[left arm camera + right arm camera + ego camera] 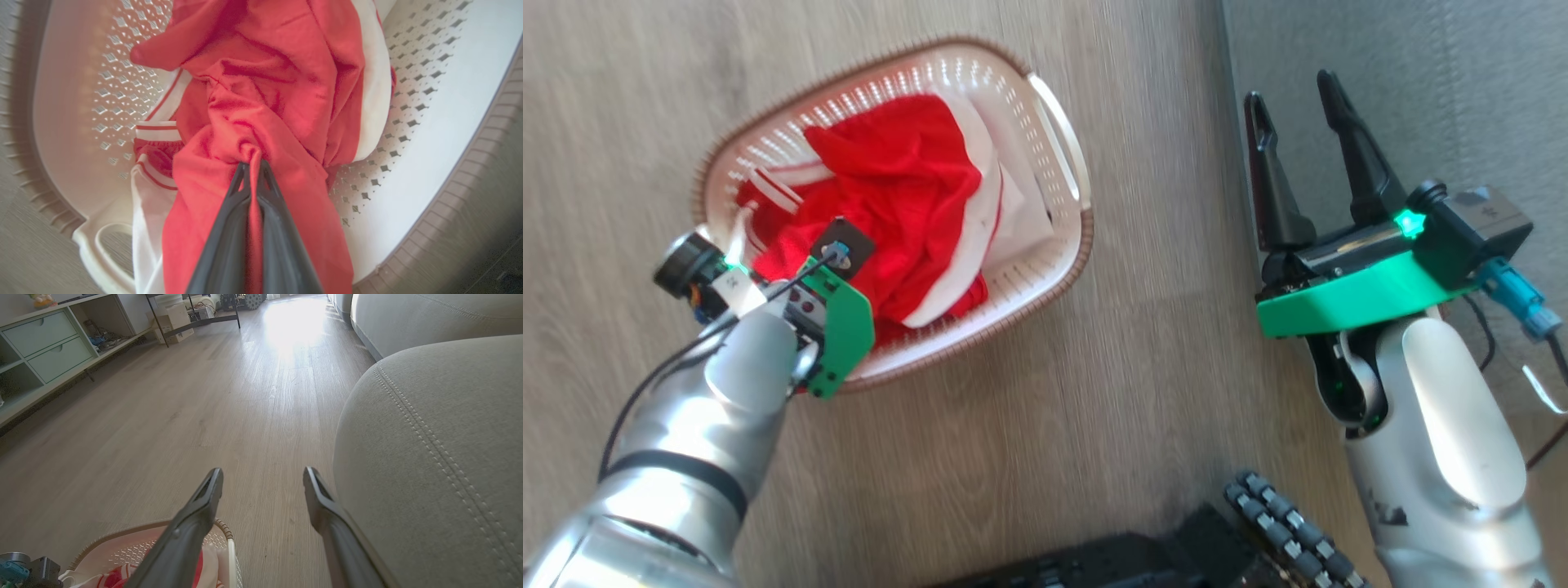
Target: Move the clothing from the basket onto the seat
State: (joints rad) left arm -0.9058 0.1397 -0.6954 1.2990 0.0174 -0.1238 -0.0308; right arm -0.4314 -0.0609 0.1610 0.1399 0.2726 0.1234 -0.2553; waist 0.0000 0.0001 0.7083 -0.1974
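Observation:
Red clothing [894, 192] with white trim is heaped in the cream perforated basket [1058, 147] on the wood floor. My left gripper [253, 165] reaches down into the basket, shut on a fold of the red clothing [282, 98]; the cloth bunches up between its two dark fingers. In the head view its wrist covers the fingers. My right gripper [1294, 98] hangs open and holds nothing, at the edge of the grey seat [1421, 73]. The right wrist view has the seat [441, 449] beside the right finger and the basket [122, 539] at the bottom left.
Wood floor [204, 408] stretches ahead between the basket and the seat. A pale green drawer unit [49, 347] and a black-framed rack [196, 318] stand far off along the wall. My dark wheeled base [1258, 531] shows at the head view's bottom edge.

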